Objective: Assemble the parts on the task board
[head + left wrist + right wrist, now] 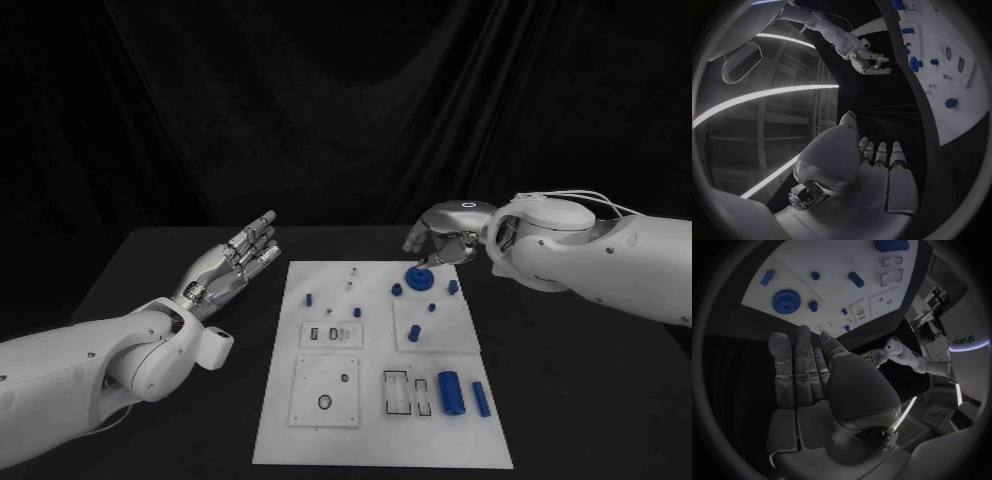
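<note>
Nearest the head camera, two blue cylinders (450, 392) lie on the task board's (289, 440) near end, beside its slotted plate (407, 392). Blue gear (420, 278) sits at the board's far end, with small blue pegs (397, 289) just beside it and one more peg (309, 298) toward the board's left edge.

Right hand (444, 240) hovers over the board's far edge, just above and behind the gear. Fingers loosely curled, nothing in them; the right wrist view shows them extended and holding nothing (798, 370). Left hand (238, 262) is off the board on its left side, above the tabletop (173, 250), fingers straight and apart, empty.

My read: gear pick-up comes next. I'd drop the right hand straight down, fingers around the gear's rim rather than its hub, and keep clear of the neighbouring pegs so none gets knocked. Left hand stays parked, well apart.
</note>
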`<control>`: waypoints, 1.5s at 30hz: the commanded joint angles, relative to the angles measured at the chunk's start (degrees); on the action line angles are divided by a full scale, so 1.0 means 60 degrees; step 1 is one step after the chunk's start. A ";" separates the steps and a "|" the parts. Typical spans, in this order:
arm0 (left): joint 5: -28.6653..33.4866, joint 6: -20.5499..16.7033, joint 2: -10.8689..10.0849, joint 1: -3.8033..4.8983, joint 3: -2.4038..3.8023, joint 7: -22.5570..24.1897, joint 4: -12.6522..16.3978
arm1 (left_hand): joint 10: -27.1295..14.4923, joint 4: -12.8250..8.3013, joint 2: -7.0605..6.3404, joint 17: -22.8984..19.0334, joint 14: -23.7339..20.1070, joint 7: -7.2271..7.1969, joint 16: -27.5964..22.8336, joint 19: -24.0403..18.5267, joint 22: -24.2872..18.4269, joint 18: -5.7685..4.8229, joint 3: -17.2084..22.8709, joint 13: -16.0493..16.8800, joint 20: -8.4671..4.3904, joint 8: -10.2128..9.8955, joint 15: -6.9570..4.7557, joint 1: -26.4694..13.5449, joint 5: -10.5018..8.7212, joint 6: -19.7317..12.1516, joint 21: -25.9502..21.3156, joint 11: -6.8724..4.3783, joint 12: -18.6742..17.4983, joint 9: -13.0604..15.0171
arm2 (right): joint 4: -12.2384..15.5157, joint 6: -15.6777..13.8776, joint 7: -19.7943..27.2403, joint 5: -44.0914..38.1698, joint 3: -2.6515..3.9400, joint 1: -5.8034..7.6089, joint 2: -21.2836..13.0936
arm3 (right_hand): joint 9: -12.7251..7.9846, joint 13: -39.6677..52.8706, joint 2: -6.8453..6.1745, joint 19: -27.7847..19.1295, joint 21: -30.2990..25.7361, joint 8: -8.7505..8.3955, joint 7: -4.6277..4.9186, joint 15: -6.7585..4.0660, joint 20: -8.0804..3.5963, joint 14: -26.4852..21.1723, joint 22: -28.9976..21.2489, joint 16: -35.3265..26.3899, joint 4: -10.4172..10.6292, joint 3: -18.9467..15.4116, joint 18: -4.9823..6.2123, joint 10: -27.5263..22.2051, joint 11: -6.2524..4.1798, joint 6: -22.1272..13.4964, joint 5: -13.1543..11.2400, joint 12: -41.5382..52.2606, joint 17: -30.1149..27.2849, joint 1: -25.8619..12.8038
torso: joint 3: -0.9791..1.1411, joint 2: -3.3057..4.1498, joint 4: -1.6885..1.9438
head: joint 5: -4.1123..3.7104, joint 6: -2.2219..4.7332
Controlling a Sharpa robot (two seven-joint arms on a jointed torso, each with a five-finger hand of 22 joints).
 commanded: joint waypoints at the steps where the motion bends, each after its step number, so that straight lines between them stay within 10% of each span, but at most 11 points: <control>1: -0.0130 0.0159 -0.0002 0.0033 0.0010 0.1158 0.0026 | 0.0000 -0.0005 0.0023 -0.0012 -0.0004 0.0049 -0.0035 0.0012 -0.0016 0.0071 0.0052 -0.0015 0.0091 0.0063 0.0069 0.0099 0.0116 0.0092 -0.0032 0.0054 -0.0062 0.0013 | -0.0085 -0.0101 -0.0582 -0.1660 0.0008 -0.0007 0.0086 | 0.0064 0.0017 -0.0118 0.0324 0.0676 -0.0027 0.0008 -0.0061 -0.0033 0.0177 0.0940 0.0436 0.0046 0.0229 -0.0180 0.0135 -0.0009 0.0214 0.0474 -0.0094 0.0270 0.0036 | -0.0062 0.0289 0.0117 | -0.0065 0.0085; 5: -0.0132 0.0196 -0.0006 0.0034 0.0010 0.1147 0.0017 | 0.0000 -0.0004 0.0037 -0.0012 -0.0004 0.0080 -0.0035 0.0012 -0.0016 0.0075 0.0060 -0.0015 0.0143 0.0065 0.0110 0.0131 0.0181 0.0107 -0.0032 0.0069 -0.0062 0.0014 | -0.0209 -0.0128 -0.0571 -0.1897 0.0008 -0.0100 0.0205 | 0.0156 0.0012 -0.0378 0.0567 0.1336 -0.0125 -0.0045 -0.0146 -0.0098 0.0375 0.1888 0.1318 0.0127 0.0808 -0.0311 0.0336 -0.0087 0.0317 0.0802 -0.0230 0.1139 0.0068 | -0.0114 0.0433 0.0192 | -0.0129 0.0160; 15: -0.0132 0.0259 -0.0061 0.0034 0.0010 0.1103 0.0048 | 0.0000 -0.0006 0.0063 -0.0012 -0.0004 0.0137 -0.0035 0.0012 -0.0016 0.0077 0.0079 -0.0015 0.0235 0.0065 0.0179 0.0181 0.0312 0.0126 -0.0032 0.0102 -0.0062 0.0015 | -0.0331 -0.0364 -0.0444 -0.2234 0.0008 -0.0363 0.0326 | 0.0230 0.0078 -0.0712 0.0693 0.1679 -0.0187 -0.0055 -0.0179 -0.0122 0.0507 0.2423 0.1876 0.0507 0.0886 -0.0373 0.0446 -0.0128 0.0302 0.0050 -0.0245 0.1777 -0.0385 | -0.0188 0.0701 0.0320 | -0.0281 0.0343; 45: -0.0132 0.0506 -0.0053 0.0032 0.0009 0.0974 0.0101 | 0.0000 -0.0033 0.0121 -0.0012 -0.0004 0.0264 -0.0035 0.0012 -0.0016 0.0084 0.0178 -0.0015 0.0444 0.0072 0.0338 0.0347 0.0568 0.0180 -0.0032 0.0296 -0.0062 0.0022 | -0.0831 -0.0530 0.0131 -0.2271 0.0008 -0.0996 0.0748 | 0.0374 0.0194 -0.0879 0.0803 0.1852 -0.0045 0.0110 -0.0153 -0.0098 0.0822 0.2831 0.2380 0.0863 0.1472 -0.0412 0.1102 -0.0004 0.0930 0.1093 -0.0124 0.2476 -0.0434 | -0.0201 0.0585 0.0316 | -0.0252 0.0138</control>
